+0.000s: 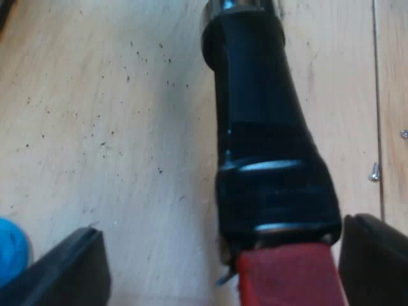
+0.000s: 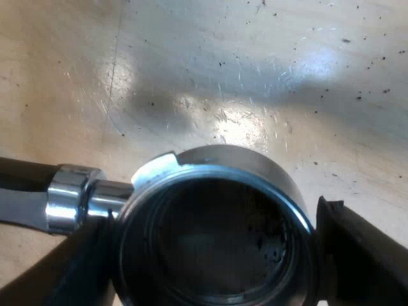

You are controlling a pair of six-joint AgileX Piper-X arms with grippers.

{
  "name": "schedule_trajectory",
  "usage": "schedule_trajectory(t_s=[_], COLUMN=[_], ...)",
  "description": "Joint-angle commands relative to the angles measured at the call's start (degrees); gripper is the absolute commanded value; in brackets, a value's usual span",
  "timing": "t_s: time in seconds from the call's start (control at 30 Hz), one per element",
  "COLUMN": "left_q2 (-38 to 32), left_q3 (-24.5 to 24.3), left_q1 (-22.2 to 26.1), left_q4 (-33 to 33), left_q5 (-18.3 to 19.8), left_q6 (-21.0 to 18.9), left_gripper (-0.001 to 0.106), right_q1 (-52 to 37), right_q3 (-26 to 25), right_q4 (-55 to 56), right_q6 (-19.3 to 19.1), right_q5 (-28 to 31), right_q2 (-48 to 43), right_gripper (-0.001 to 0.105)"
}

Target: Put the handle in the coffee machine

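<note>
The holder's dark handle [image 1: 261, 127] lies across the wooden table, and its red end [image 1: 287, 277] sits between the fingers of my left gripper [image 1: 223, 255]. That gripper is open: one finger [image 1: 376, 255] is close beside the red end, the other [image 1: 64, 271] stands well clear of it. The holder's round metal basket [image 2: 217, 223], dark and empty inside, sits between the two fingers of my right gripper [image 2: 217, 255], which press on its rim from both sides. A chrome collar [image 2: 70, 197] joins the basket to the handle.
A blue tamper [image 1: 9, 248] shows beside my left gripper's free finger. Light wooden table [image 2: 255, 76] speckled with coffee grounds lies under everything. A small screw [image 1: 375, 171] rests near a seam in the boards.
</note>
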Motion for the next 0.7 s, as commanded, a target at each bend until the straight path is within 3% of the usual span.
schedule_trajectory(t_s=[0.03,0.3,0.5,0.63,0.7], left_q2=[-0.1,-0.1,-0.1,-0.1,-0.1], left_q3=[-0.5,-0.5,-0.5,-0.5,-0.5], left_q1=[-0.1,-0.1,-0.1,-0.1,-0.1], left_q4=[-0.3,-0.2,-0.2,-0.2,-0.2], left_q5=[-1.7,-2.2,-1.7,-1.6,-0.5], left_q6=[0.5,1.5,3.0,4.1,4.2], left_gripper=[0.069,0.065,0.035,0.000,0.000], right_q1=[0.0,0.0,0.0,0.0,0.0], right_q3=[-1.0,-1.0,-1.0,-1.0,-1.0], right_q4=[-1.3,-1.3,-2.7,-3.5,-3.3], right_q6=[-0.6,-0.6,1.3,1.6,1.9], right_q5=[-1.4,-1.4,-1.4,-1.3,-0.8], right_q2=[-1.0,-1.0,-1.0,-1.0,-1.0], right_gripper=[0.000,0.000,0.000,0.000,0.000])
